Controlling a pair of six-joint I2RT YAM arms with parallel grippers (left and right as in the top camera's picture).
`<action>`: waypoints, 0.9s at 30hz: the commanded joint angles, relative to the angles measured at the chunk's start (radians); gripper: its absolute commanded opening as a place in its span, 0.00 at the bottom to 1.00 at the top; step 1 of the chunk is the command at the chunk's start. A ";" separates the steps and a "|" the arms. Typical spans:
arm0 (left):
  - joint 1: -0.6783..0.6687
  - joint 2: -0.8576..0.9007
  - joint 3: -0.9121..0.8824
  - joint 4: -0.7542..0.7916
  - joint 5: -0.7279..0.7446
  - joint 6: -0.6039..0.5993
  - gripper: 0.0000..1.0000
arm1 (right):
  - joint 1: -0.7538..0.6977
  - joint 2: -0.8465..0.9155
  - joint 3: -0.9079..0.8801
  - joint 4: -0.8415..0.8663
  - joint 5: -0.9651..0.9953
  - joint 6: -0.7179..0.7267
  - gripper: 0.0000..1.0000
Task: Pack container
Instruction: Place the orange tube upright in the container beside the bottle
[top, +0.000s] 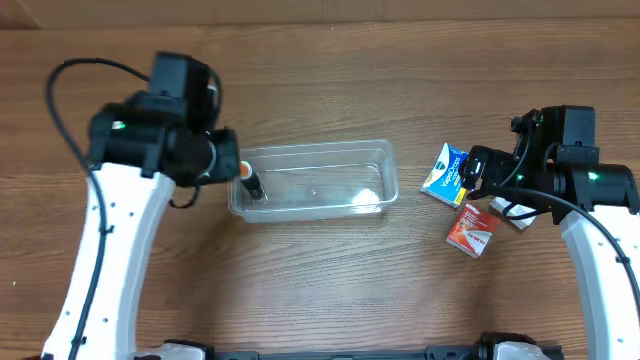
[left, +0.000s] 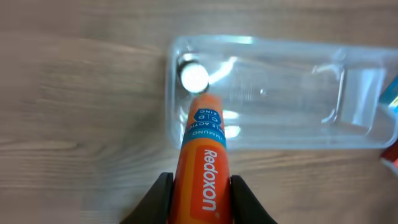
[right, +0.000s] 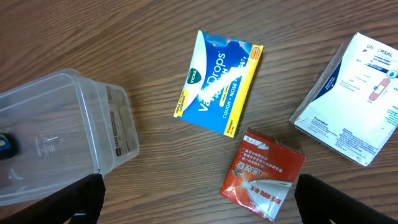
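The left gripper squeezes the orange tube, whose tip pokes over the near end of the clear container on the table, and far off the right gripper hangs wide open over a blue packet and a red packet.

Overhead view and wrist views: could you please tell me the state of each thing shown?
container: open, upright.
Redoxon tube: gripped, tip above the container.
left end effector: shut on the Redoxon tube.
right end effector: open, empty.
blue VapoDrops packet: lying flat, not packed.
red packet: lying flat, not packed.
white box: lying flat, not packed.
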 joint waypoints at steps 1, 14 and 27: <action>-0.025 0.027 -0.097 0.019 -0.010 -0.030 0.04 | -0.005 -0.002 0.031 0.005 -0.005 0.004 1.00; -0.027 0.029 -0.281 0.152 -0.024 -0.030 0.04 | -0.005 -0.002 0.031 0.004 -0.005 0.005 1.00; -0.027 0.140 -0.353 0.292 -0.048 -0.030 0.09 | -0.005 -0.002 0.031 0.002 -0.005 0.005 1.00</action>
